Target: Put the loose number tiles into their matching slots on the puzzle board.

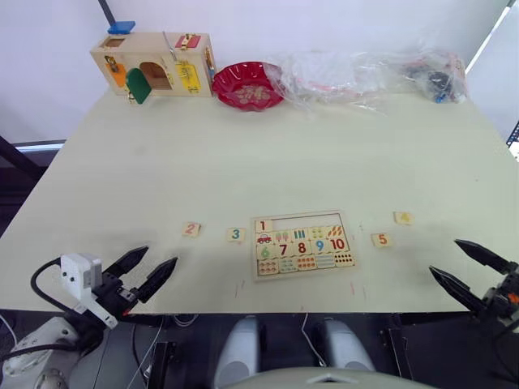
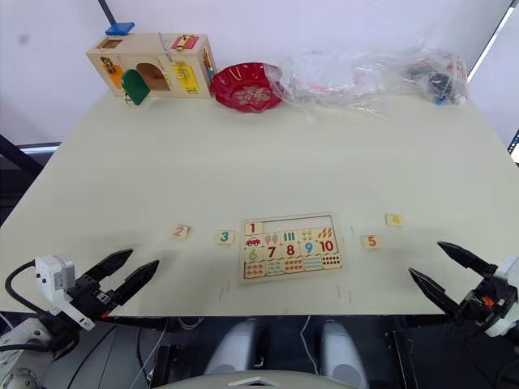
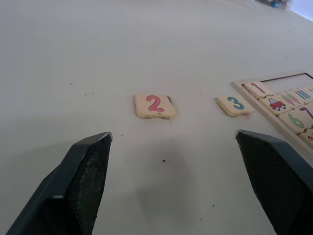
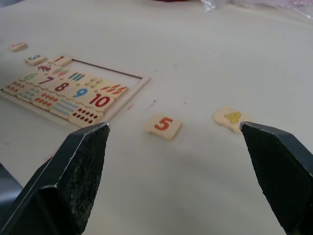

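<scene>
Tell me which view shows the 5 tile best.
The right wrist view: the 5 tile lies flat on the table, between the board and the 4 tile, digit easy to read. Both eye views show it as a small square right of the puzzle board.
</scene>
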